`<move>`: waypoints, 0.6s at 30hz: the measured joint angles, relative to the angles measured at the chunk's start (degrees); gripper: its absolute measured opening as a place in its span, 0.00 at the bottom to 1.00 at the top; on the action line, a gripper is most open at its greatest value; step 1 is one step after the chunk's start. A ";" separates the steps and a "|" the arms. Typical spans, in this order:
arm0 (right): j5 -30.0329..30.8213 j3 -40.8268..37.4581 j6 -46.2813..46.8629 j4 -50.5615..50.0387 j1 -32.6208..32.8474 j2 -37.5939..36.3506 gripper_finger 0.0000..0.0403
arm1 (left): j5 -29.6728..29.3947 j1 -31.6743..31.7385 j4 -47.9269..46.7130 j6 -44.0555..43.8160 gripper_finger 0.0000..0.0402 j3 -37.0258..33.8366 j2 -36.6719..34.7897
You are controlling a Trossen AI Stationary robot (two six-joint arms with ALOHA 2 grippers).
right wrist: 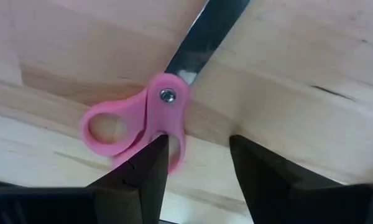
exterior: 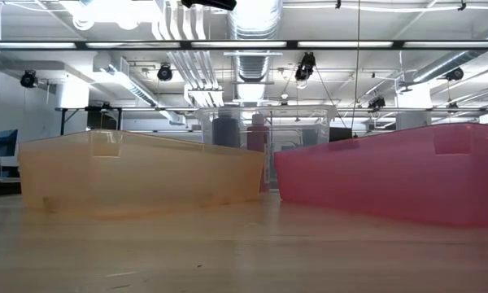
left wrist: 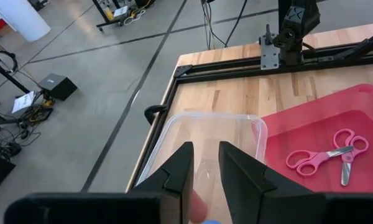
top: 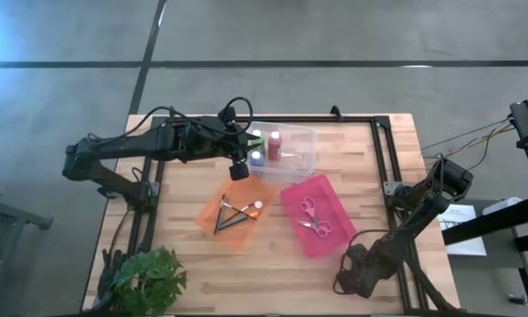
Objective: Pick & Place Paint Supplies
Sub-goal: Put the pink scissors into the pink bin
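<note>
Two fingers of the left gripper (left wrist: 205,149) stand slightly apart with nothing between them; it hovers above the near end of a clear bin (left wrist: 258,134). Directly under the fingertips, inside that bin, sit the pink-red bottle (top: 274,145), the blue bottle (top: 257,158) and the green bottle (top: 257,138), all upright and close together. Just beside the gripper, toward the table's front edge, an orange tray (top: 213,214) holds several paintbrushes (top: 233,217) lying crossed in a loose heap. Farther out, on the side toward the right arm, a pink tray (top: 333,201) holds two pairs of pink scissors (top: 312,217). Right gripper (right wrist: 199,140) waits well apart from all this at the front right corner of the table, pointing down at the wood with its fingers spread and gripping nothing; a third pair of pink scissors (right wrist: 150,117) lies on the wood, its handle at one fingertip. A leafy plant (top: 150,277) sits at the opposite front corner.
</note>
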 joint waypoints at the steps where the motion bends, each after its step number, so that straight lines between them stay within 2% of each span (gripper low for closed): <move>1: 0.02 0.00 0.02 -0.05 0.00 0.13 0.43 | -0.02 0.00 0.01 0.00 0.21 0.00 0.00; 5: 0.08 -0.02 -0.07 -0.43 0.02 0.61 0.41 | -0.01 0.02 0.08 0.04 0.21 0.00 0.00; 14: -0.03 0.02 -3.86 -1.74 0.07 1.97 0.15 | -0.01 0.02 0.19 0.28 0.21 0.00 0.00; 18: -1.18 0.02 -8.26 -1.76 0.04 1.92 0.09 | -0.01 0.04 0.19 0.39 0.21 0.00 0.00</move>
